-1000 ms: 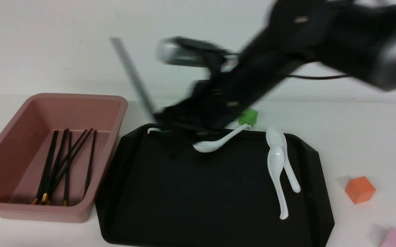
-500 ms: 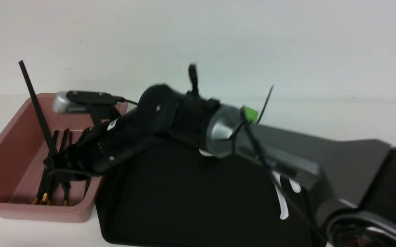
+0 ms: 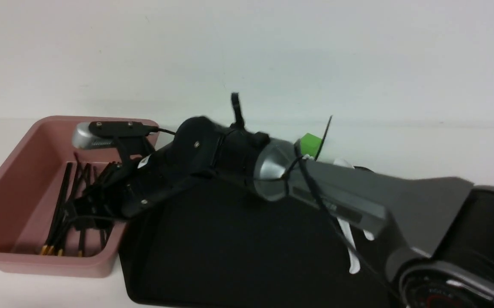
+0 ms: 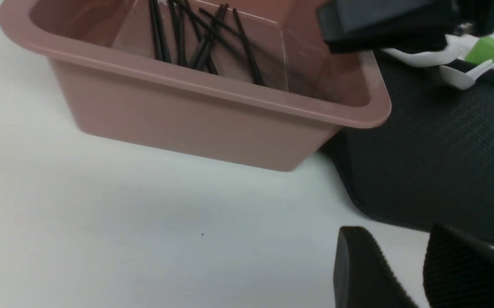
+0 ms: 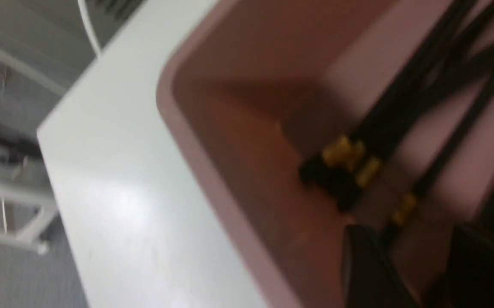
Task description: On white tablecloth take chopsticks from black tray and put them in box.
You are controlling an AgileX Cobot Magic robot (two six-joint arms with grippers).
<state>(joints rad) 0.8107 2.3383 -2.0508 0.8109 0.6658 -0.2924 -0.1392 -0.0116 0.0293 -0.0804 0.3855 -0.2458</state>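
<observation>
The chopsticks (image 3: 65,201) lie in the pink box (image 3: 11,171); none show on the black tray (image 3: 229,248). The right jaws hang apart well above the box floor, holding nothing. The left jaws are apart too, empty. Pulling back, the right arm (image 3: 336,196) could bump the box rim or knock the white spoons (image 3: 353,264). No writing can be read

bg | wall (image 3: 247,51): plain white, matte, we see it fill the far side | floor (image 5: 3,278): grey, blurred | furniture: white frame (image 5: 11,188) standing on the floor, we can't tell what kind | light: soft, even, indoor
</observation>
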